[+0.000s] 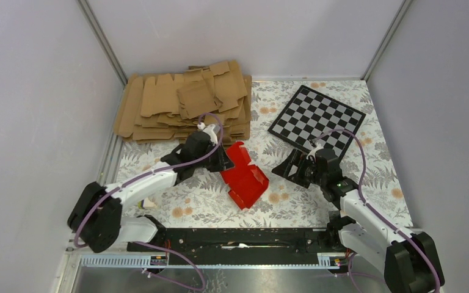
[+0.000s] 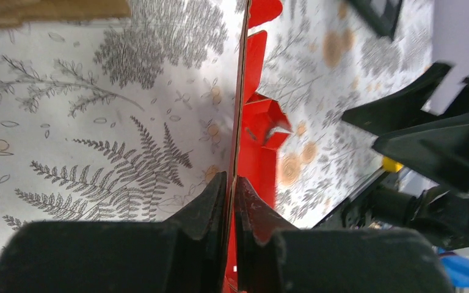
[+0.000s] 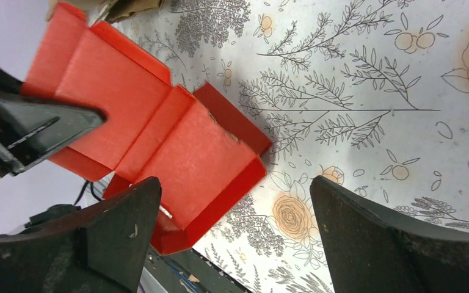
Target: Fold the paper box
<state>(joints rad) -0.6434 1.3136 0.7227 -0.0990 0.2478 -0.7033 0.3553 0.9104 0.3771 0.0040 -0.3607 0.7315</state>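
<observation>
The red paper box (image 1: pixel 244 177) lies partly folded in the middle of the floral table, some walls raised. My left gripper (image 1: pixel 225 160) is shut on its left edge; in the left wrist view the thin red card (image 2: pixel 253 79) runs edge-on between my closed fingers (image 2: pixel 210 201). My right gripper (image 1: pixel 288 168) is open just right of the box, not touching it. In the right wrist view the box (image 3: pixel 159 140) lies ahead and left, between and beyond my wide-open fingers (image 3: pixel 128 220), with the left gripper (image 3: pixel 18 131) clamped on its far end.
A pile of brown cardboard blanks (image 1: pixel 186 101) lies at the back left. A black-and-white checkered board (image 1: pixel 317 119) lies at the back right. Grey walls enclose the table. A black rail (image 1: pixel 238 239) runs along the near edge.
</observation>
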